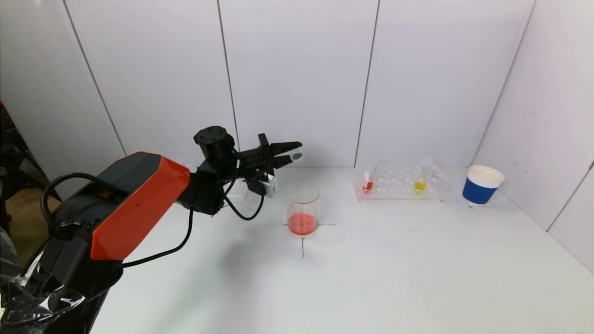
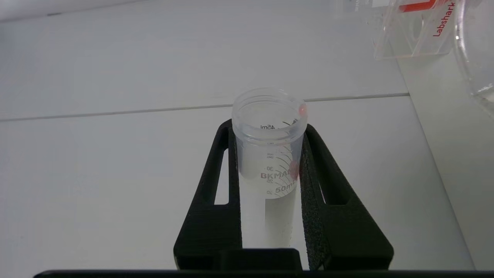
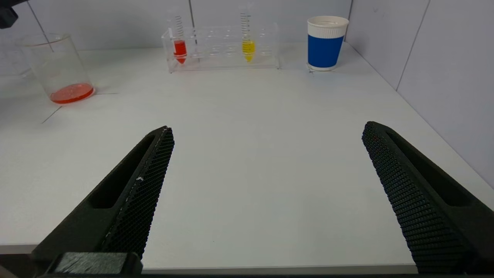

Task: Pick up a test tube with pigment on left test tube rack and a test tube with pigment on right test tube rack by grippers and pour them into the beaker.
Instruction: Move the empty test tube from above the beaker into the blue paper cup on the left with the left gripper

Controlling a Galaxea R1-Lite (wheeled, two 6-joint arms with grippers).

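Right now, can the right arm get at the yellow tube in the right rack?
Probably yes: the right pincer is open and empty, with bare table between it and the yellow tube. The blue cup stands off to one side.

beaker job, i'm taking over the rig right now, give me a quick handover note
Left pincer: shut on an emptied test tube, held tilted, mouth out, up and to the left of the beaker.
Right pincer: open, empty, well above the table, facing the right rack.
Beaker: on the cross mark, red liquid in the bottom.
Right rack: one red tube and one yellow tube standing upright in it.
Done: left tube poured.
Left: pick a right-rack tube and pour it.
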